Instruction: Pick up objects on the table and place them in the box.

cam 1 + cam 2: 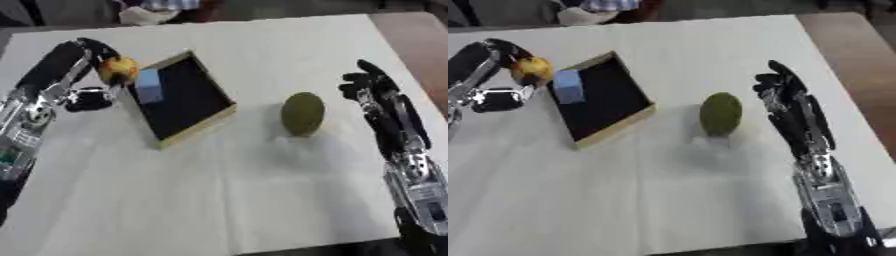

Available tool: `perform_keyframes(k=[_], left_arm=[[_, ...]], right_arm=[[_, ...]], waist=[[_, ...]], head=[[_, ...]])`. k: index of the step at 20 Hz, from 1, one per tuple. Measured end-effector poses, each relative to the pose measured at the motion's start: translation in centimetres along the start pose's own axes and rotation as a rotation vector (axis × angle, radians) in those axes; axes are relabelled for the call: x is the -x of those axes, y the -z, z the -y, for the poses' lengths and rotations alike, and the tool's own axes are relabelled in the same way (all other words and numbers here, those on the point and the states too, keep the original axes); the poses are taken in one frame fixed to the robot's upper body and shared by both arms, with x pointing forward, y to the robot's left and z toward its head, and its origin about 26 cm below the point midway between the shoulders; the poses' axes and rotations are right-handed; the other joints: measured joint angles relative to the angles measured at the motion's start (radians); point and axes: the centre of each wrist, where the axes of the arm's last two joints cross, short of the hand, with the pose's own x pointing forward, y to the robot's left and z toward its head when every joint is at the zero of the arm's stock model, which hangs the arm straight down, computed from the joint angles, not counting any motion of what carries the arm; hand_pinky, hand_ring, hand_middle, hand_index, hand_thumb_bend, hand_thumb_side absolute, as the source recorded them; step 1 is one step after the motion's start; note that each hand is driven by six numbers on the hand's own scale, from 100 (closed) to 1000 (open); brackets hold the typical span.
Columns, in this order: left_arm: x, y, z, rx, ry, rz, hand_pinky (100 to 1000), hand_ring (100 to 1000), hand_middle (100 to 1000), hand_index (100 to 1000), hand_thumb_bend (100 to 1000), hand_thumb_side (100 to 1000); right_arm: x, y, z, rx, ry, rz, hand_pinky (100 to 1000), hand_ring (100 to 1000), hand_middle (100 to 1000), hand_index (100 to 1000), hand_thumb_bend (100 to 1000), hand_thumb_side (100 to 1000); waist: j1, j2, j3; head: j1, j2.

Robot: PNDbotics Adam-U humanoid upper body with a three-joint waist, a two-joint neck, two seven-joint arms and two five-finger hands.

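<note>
The left hand point(98, 56) is curling its fingers round a yellow fruit point(118, 69), holding it just over the left rim of the box point(199, 124). A blue block point(148, 86) is lying inside the box against its dark floor, near that same edge. A green fruit point(303, 113) is sitting on the white table point(219, 200) to the right of the box, apart from it. The right hand point(785, 97) is hovering open beside the green fruit, fingers straight, touching nothing

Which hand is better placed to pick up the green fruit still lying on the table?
The right hand: it hangs open just beside the green fruit. The left hand is busy, curled round a yellow fruit at the box.
</note>
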Motion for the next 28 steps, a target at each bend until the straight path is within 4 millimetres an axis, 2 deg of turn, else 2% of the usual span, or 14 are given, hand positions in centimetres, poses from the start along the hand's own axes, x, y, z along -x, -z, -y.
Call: perform_keyframes(k=[5,7,10,11,12,13,16,20,25,28], left_arm=[[-0.9,0.5,2.0,0.119,0.011,0.071,694,609,606,770,166,224],[-1.2,0.6,2.7,0.158,0.01,0.097,702,626,628,787,224,286],[-1.2,0.4,3.3,0.189,0.01,0.109,716,653,669,810,328,403],[-1.2,0.4,3.3,0.189,0.01,0.108,718,659,677,821,408,493],[-1.2,0.3,3.3,0.185,0.01,0.109,720,662,681,824,437,522],[-1.3,0.2,3.3,0.175,0.009,0.108,726,670,690,831,509,598],[-1.5,-0.1,2.7,0.117,0.005,0.104,731,673,693,832,521,641],[-1.7,-1.0,1.5,0.01,-0.032,0.093,737,669,678,825,450,651],[-1.8,-2.4,0.2,-0.13,-0.123,0.081,733,656,657,816,398,634],[-1.6,-3.3,-0.1,-0.195,-0.171,0.063,731,651,652,813,385,632]], right_arm=[[0.0,0.0,0.0,-0.003,0.0,0.001,791,750,737,933,100,671],[0.0,0.0,0.0,-0.005,0.0,0.002,792,750,737,933,100,671],[0.0,0.0,0.0,-0.005,-0.001,0.002,792,750,737,933,100,671],[0.0,0.0,0.0,-0.005,-0.001,0.002,792,750,737,933,100,671],[0.0,0.0,0.0,-0.006,-0.001,0.002,792,750,737,933,100,670],[0.0,0.0,0.0,-0.006,-0.001,0.002,791,750,737,933,100,670],[0.0,0.0,0.0,-0.007,-0.005,0.001,792,751,737,933,100,668],[0.1,0.3,0.1,-0.022,-0.042,-0.007,793,753,740,933,100,637],[0.3,1.4,1.7,-0.089,-0.177,-0.028,800,768,761,934,100,533],[0.4,2.3,2.8,-0.156,-0.27,-0.041,806,780,777,938,100,508]], waist=[[0.0,0.0,-0.003],[0.0,0.0,-0.003],[0.0,-0.001,-0.002],[0.0,-0.001,-0.001],[0.0,-0.001,0.001],[0.0,-0.001,0.002],[0.0,-0.001,0.004],[0.0,-0.001,0.011],[0.0,-0.001,0.019],[-0.001,-0.001,0.022]], head=[[-0.004,0.0],[-0.007,0.0],[-0.008,0.0],[-0.008,0.0],[-0.009,0.0],[-0.009,0.0],[-0.012,0.0],[-0.02,0.0],[-0.039,0.0],[-0.051,0.0]])
